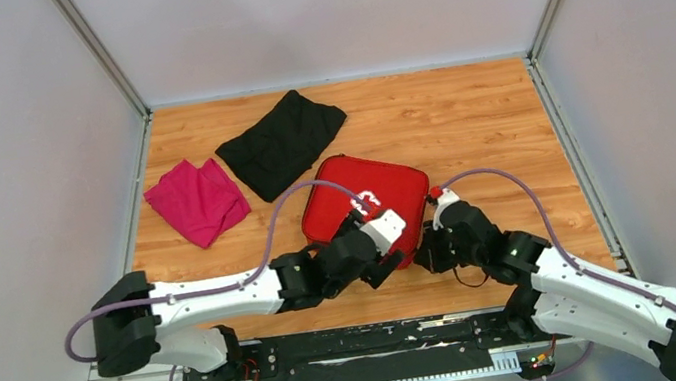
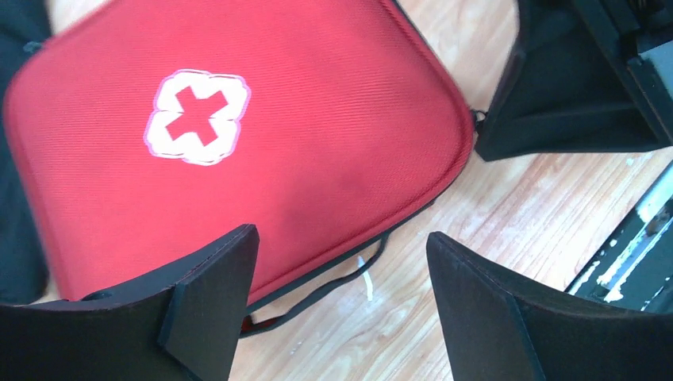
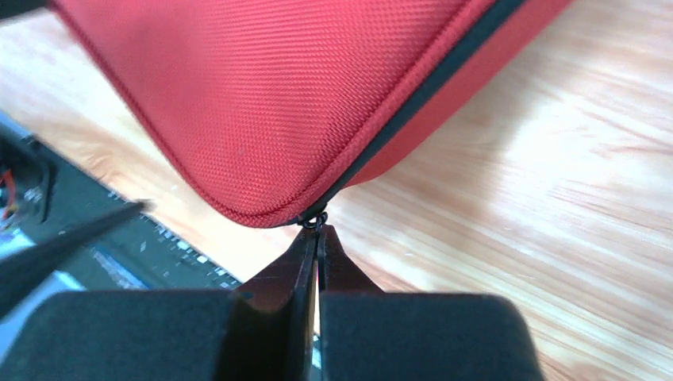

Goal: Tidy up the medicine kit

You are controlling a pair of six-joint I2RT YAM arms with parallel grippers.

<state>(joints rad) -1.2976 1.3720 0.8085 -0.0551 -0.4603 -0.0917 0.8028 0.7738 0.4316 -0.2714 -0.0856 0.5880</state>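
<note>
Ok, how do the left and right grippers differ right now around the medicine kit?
The left gripper has its fingers spread wide and holds nothing; the right gripper has its fingers pressed together, seemingly pinching the zipper pull. The left gripper hangs above the near edge of the medicine kit; the right gripper sits low at one of its corners. Both are right at the kit.

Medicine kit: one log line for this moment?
medicine kit: lid down | left gripper: open, empty | right gripper: shut on zipper pull
</note>
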